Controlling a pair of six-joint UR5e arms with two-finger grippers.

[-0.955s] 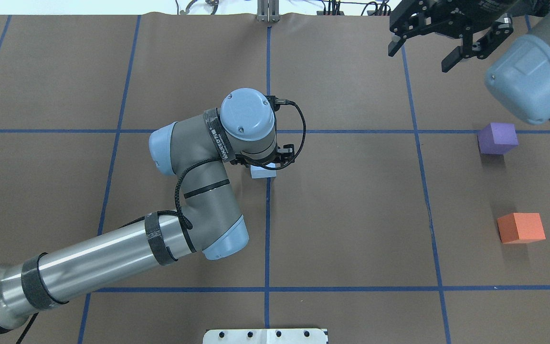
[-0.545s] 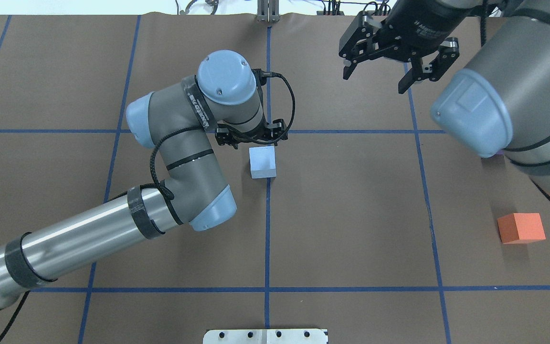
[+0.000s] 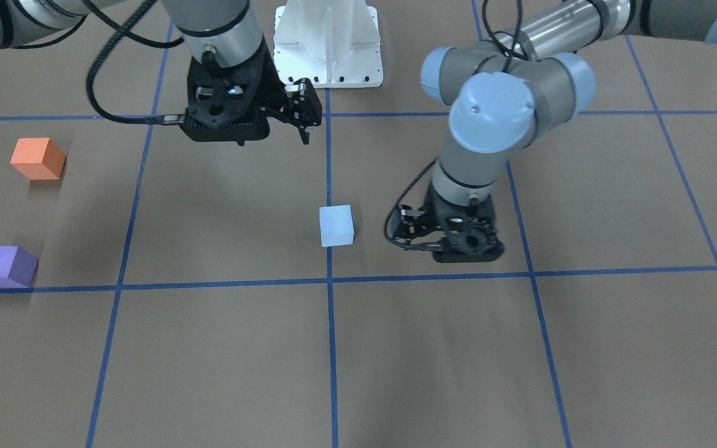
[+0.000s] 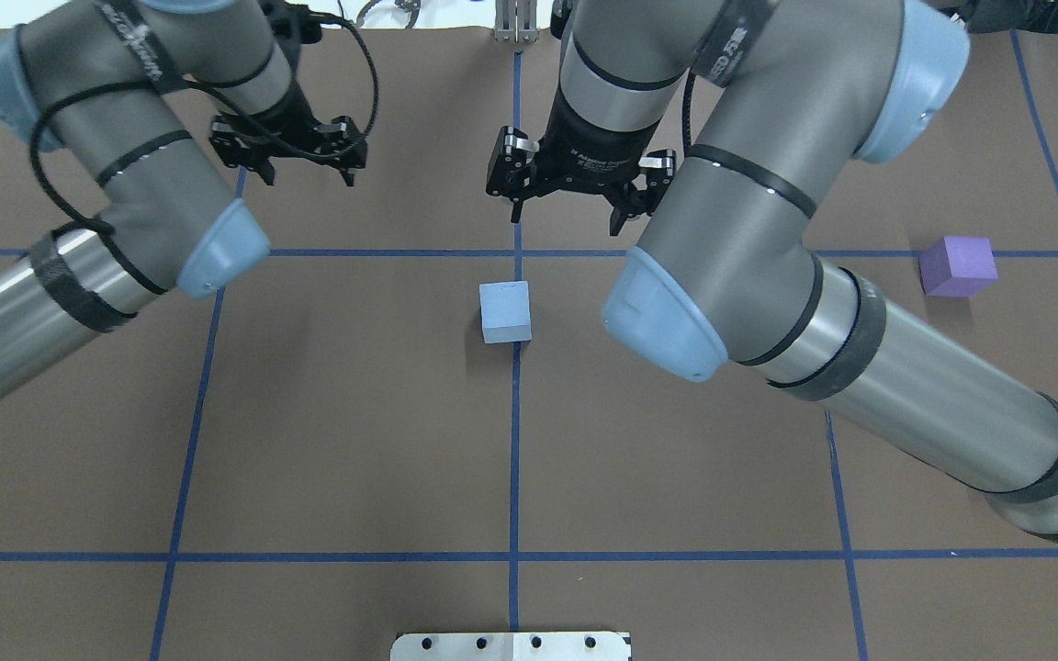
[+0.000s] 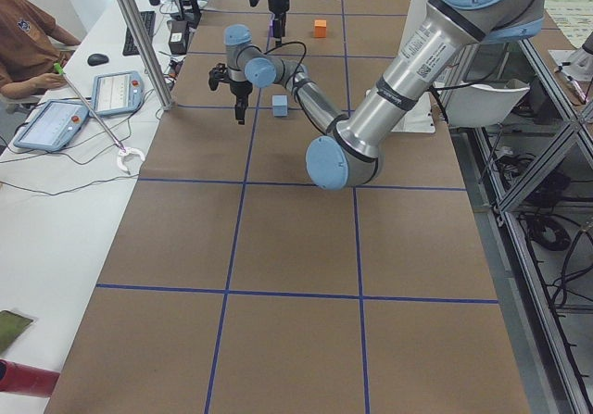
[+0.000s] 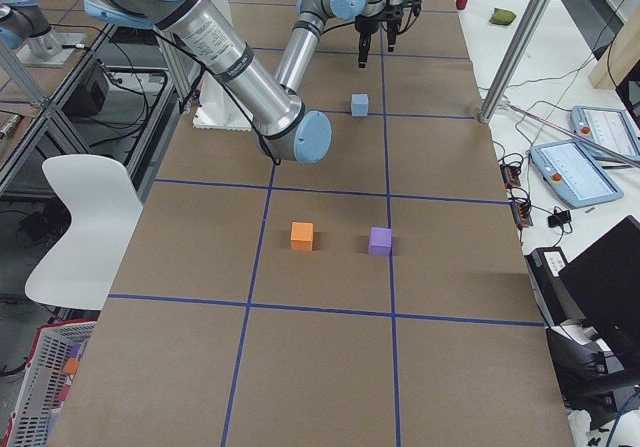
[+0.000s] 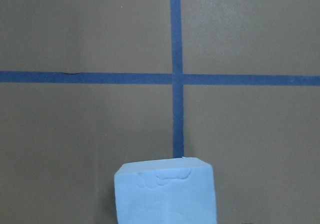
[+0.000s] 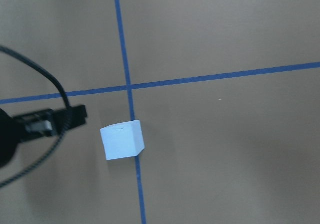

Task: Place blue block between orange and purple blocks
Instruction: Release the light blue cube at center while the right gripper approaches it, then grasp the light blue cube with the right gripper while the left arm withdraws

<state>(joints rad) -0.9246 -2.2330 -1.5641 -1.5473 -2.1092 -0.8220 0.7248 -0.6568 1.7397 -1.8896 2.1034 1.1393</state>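
The light blue block point(image 4: 505, 312) sits alone on the centre blue line, also in the front view point(image 3: 336, 226) and both wrist views point(image 7: 165, 194) point(image 8: 122, 140). The purple block point(image 4: 957, 266) lies at the far right. The orange block point(image 3: 37, 158) is hidden under my right arm in the overhead view; it and the purple block point(image 3: 5, 266) stand apart with a gap between. My left gripper point(image 4: 301, 170) is open and empty, left of and beyond the blue block. My right gripper point(image 4: 564, 218) is open and empty, high above the table just beyond the blue block.
Brown paper with blue tape grid lines point(image 4: 514, 431) covers the table. The white robot base plate point(image 4: 511, 645) is at the near edge. My right arm's forearm point(image 4: 906, 386) stretches over the right half. An operator and tablets point(image 5: 56, 118) are at the far side.
My left gripper has pulled away from the blue block, up and to the left. My right arm has swung in from the far right to above the centre line. The blue block has not moved.
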